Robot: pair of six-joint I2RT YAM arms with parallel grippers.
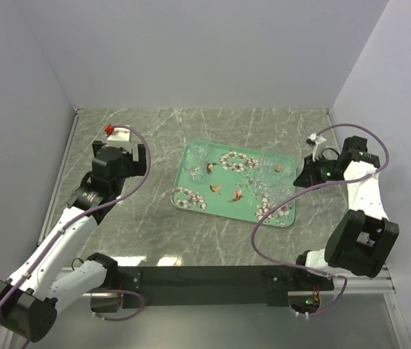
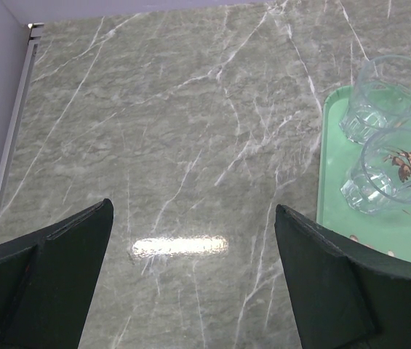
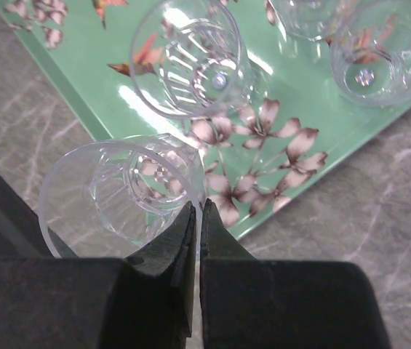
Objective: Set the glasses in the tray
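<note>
Right gripper (image 3: 196, 212): fingers squeezed together with only a hairline gap, clamped on the rim of the pinched glass (image 3: 121, 195). The pinched glass is clear and mouth-up, seen from above. In the right wrist view it straddles the tray's rim, part over the mint-green tray (image 3: 300, 83) and part over the grey marbled table (image 3: 380, 189). Can't tell if its base is resting or off the surface.

Just past it a ribbed glass (image 3: 190, 62) stands upright on the tray beside a bird print. A far glass (image 3: 376, 62) stands further along, near the tray's other rim. A bit of another clear glass is cut off at the top of that view.

Left gripper (image 2: 193, 211): fingers spread wide, nothing between them, only bare table below. It is off the tray's left side. At the tray's left end there is a back glass (image 2: 387, 98) at the corner and a front glass (image 2: 394, 171) just beside it. Both are upright and inside the rim.

From the top view the tray sits mid-table, slightly skewed, between the two arms. The right arm is at its right end and the left arm is well apart on the left. The glasses are hard to pick out from there.
</note>
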